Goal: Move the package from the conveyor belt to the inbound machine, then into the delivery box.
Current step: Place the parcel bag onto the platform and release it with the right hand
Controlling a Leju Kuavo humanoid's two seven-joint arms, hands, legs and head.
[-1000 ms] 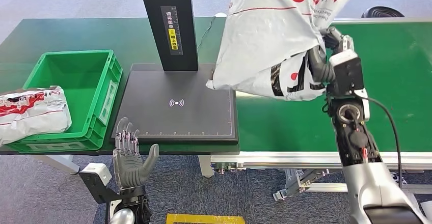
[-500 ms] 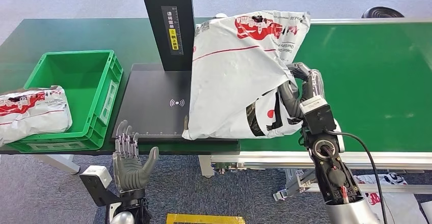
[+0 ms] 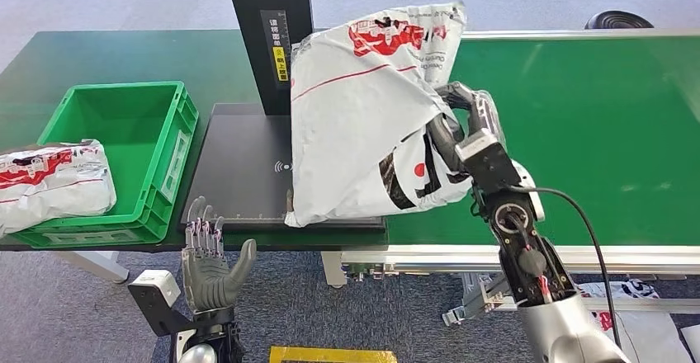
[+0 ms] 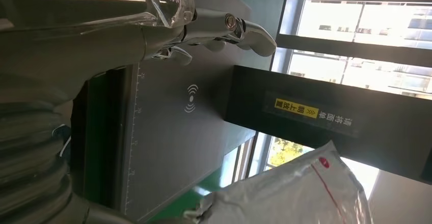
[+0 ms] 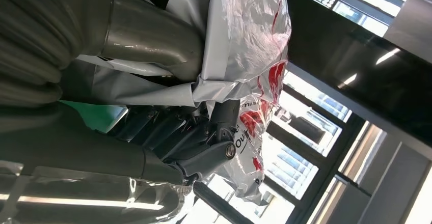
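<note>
An open left hand (image 3: pixel 208 264) waits below the near edge of the inbound machine (image 3: pixel 248 173), while the package (image 3: pixel 363 107), long axis upright and lower edge over the machine's right side, hangs from the right hand (image 3: pixel 466 128) gripping its right flank.

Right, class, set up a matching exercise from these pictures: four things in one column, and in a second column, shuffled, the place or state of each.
Things:
1. white package
2. second white bag
3. left hand
4. black scanner pad

Places or states:
A. lying at the green crate's left edge
B. open, low in front of the table
C. gripped by the right hand
D. flat between the crate and the green belt

Pairs: 1-C, 2-A, 3-B, 4-D
</note>
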